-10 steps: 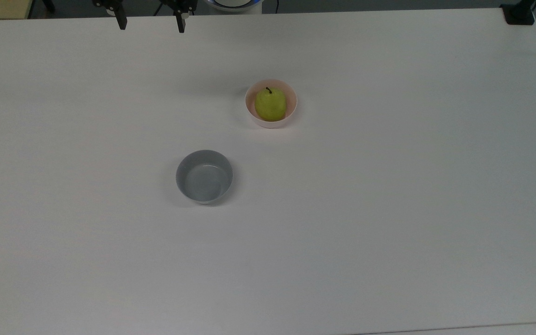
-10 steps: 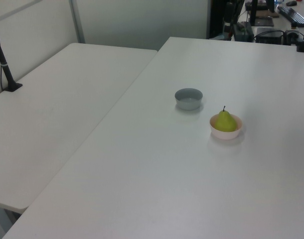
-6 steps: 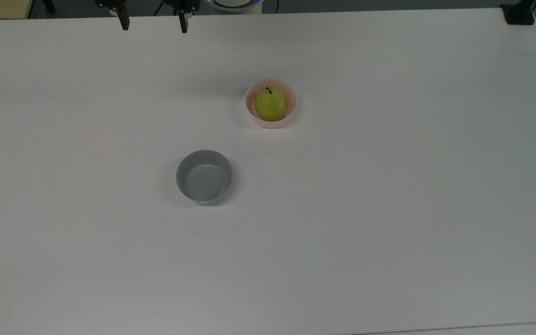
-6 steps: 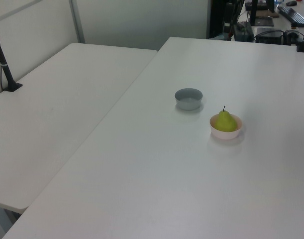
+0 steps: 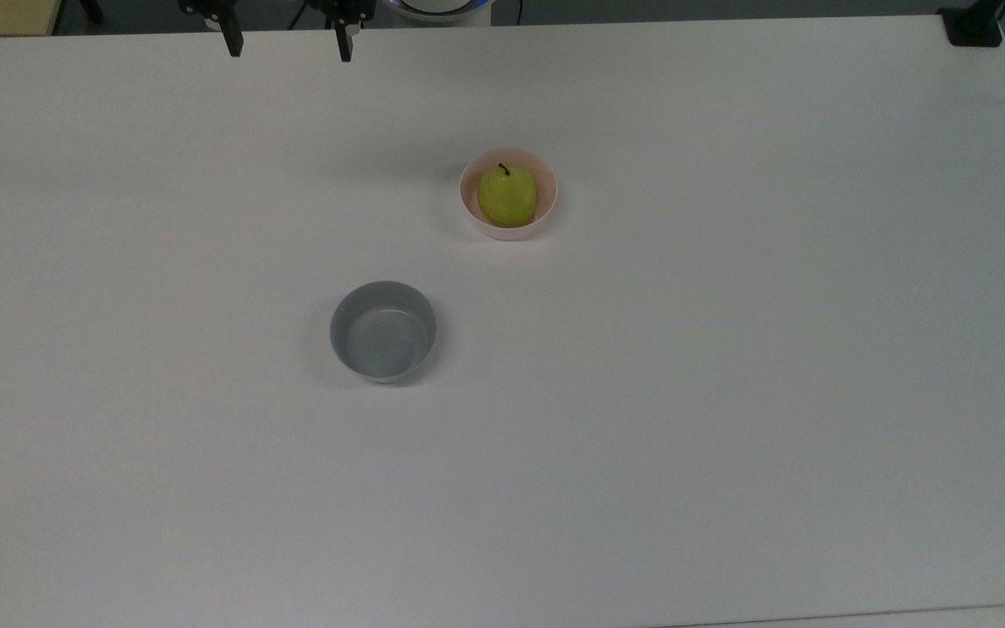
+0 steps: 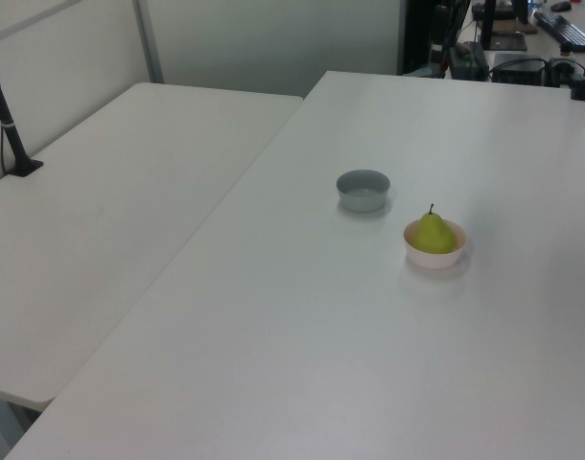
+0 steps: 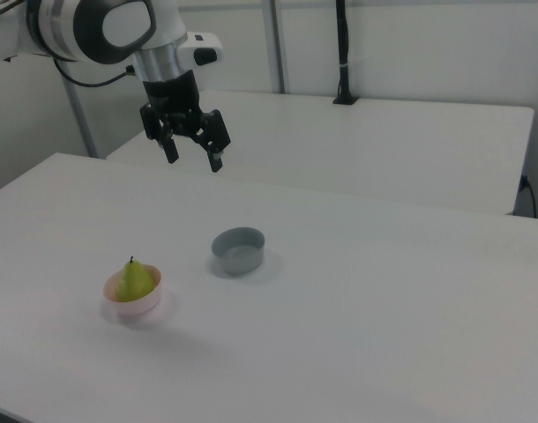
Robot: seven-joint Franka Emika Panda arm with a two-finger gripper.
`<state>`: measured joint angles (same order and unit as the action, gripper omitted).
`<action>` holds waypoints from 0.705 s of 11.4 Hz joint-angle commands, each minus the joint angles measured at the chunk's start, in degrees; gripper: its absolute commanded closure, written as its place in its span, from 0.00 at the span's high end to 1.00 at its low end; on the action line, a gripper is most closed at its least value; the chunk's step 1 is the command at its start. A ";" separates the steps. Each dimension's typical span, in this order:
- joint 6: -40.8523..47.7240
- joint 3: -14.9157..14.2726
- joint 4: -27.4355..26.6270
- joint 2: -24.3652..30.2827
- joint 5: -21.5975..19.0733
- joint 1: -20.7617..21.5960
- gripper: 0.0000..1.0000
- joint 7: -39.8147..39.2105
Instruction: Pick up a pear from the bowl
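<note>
Claw [image 5: 288, 44] spread wide and empty, high near the top view's upper edge, shifted only a touch toward the top view's right since a moment ago and hardly at all in the last instant, so well apart from pear [image 5: 507, 195] and approach barely begun. Pear upright in pink bowl [image 5: 508, 228], stem up, grey bowl [image 5: 383, 331] nearby on table [image 5: 729, 392]. No brands, labels or readable writing anywhere.

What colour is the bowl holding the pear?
Pale pink; the small round bowl under the yellow-green pear shows best in the top view.
</note>
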<state>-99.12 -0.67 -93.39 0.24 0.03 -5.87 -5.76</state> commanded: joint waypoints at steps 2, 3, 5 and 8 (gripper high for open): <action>8.48 -0.39 -0.22 0.20 -0.03 0.77 1.00 -15.73; 12.16 0.57 -0.31 0.20 1.10 0.86 1.00 -19.69; 14.57 5.39 -3.88 0.46 3.31 0.86 1.00 -22.10; 6.97 9.01 -13.01 3.88 1.83 0.77 1.00 -21.66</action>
<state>-85.58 6.29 -97.87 0.10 2.21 -5.46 -26.45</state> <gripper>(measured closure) 0.000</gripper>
